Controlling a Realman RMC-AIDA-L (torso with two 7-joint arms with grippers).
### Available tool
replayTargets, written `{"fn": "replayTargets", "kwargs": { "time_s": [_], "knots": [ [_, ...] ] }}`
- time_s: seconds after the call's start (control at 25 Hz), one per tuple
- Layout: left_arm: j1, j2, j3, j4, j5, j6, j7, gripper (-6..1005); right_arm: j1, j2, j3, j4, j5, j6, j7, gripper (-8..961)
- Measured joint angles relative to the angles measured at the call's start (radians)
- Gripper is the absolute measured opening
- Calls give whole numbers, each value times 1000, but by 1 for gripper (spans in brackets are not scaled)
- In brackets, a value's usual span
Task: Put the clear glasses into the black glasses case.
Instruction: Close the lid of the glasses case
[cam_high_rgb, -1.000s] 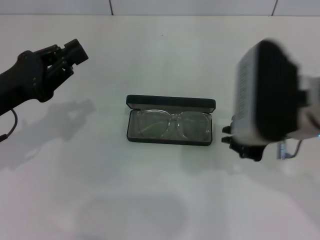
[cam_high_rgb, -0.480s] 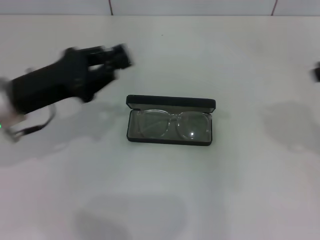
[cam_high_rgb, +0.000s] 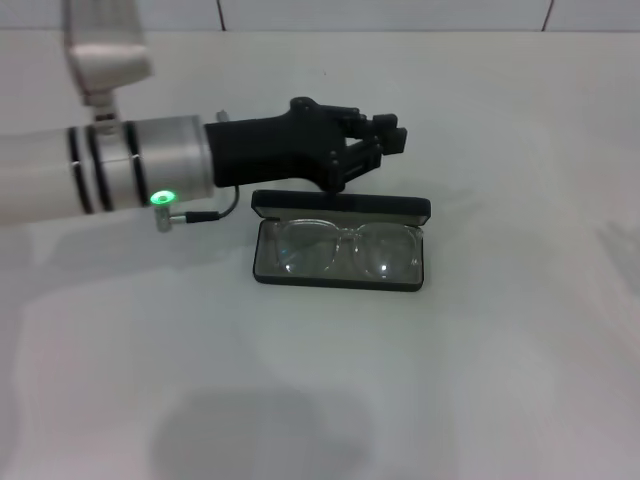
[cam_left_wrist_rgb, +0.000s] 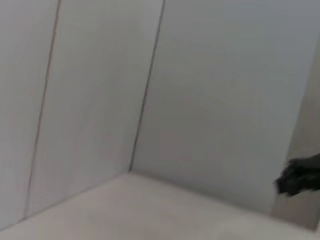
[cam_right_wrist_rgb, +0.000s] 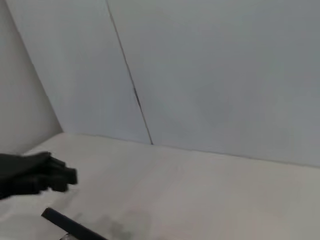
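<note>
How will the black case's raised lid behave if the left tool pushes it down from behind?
The flat rectangular black hard glasses case looks stiff, so its hinged lid probably swings down as one piece. It seems light and sits loose on the smooth white table, so it may slide. The transparent plastic-framed glasses lie inside. The left tool hovers behind the lid.

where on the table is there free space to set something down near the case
Bare table runs all along the near side of the case, and to its right and lower left. The glasses fill the case. It is crowded just behind the case, where the left claw and its arm hang over the raised lid. The right claw is out of the head view.
</note>
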Motion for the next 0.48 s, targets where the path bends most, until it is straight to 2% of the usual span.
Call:
{"fn": "replayTargets", "kwargs": {
  "time_s": [0.24,0.48],
  "knots": [
    [-14,0,62,-10,4,-127,-25,182,5,-1,59,134,50,-15,-59,116],
    [-13,2,76,-17,57,-154,-54,184,39,-1,81,206,61,-19,-95,116]
  ]
}}
